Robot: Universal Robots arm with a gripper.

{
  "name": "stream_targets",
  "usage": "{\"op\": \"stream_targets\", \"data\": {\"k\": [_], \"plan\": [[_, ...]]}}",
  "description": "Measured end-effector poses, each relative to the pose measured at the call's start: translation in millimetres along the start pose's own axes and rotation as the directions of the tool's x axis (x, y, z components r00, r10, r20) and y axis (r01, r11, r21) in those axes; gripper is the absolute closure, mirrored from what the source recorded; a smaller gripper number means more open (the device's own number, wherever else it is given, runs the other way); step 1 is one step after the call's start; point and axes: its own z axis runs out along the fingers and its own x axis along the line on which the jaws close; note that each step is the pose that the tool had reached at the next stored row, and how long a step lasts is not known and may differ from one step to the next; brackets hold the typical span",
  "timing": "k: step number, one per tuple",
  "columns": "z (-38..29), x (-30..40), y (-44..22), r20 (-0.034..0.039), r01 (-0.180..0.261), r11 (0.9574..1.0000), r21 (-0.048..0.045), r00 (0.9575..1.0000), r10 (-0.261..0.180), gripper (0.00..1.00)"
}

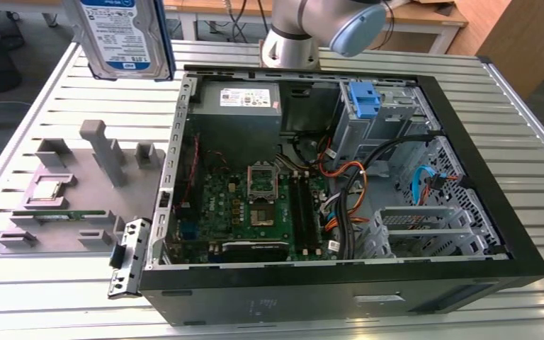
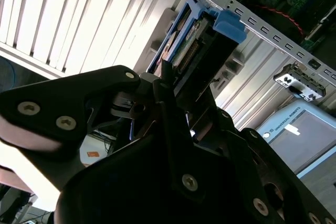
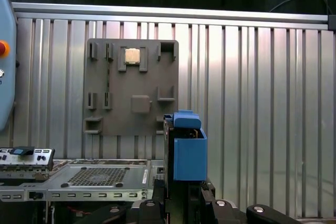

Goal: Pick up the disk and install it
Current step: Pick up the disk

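Exterior view, upright disk (image 1: 121,35), white-and-blue label (blue rails), seemingly aloft

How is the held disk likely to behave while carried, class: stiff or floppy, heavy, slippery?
The disk looks like a metal slab, so probably stiff and heavy for its size. Its blue plastic rails may flex slightly. Held upright in the gripper, its smooth faces could slip.

We see an open computer case (image 1: 300,304) lying on the slatted metal worktop (image 1: 527,142). Its green motherboard (image 1: 253,212) is exposed, with a power supply (image 1: 239,99) at the far end and a blue bracket (image 1: 362,99) in the drive cage. Beside the case, toward the exterior view's left, a grey holder tray (image 1: 144,198) carries a small square chip (image 1: 47,190) and a memory stick (image 1: 59,216).
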Motion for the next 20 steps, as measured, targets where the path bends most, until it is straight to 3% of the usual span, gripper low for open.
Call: {"op": "stream_targets", "data": {"k": [20], "plan": [[-0.3,0.1,-23.5,0.0,0.0,1.0,0.0,1.0,0.0,0.65]]}}
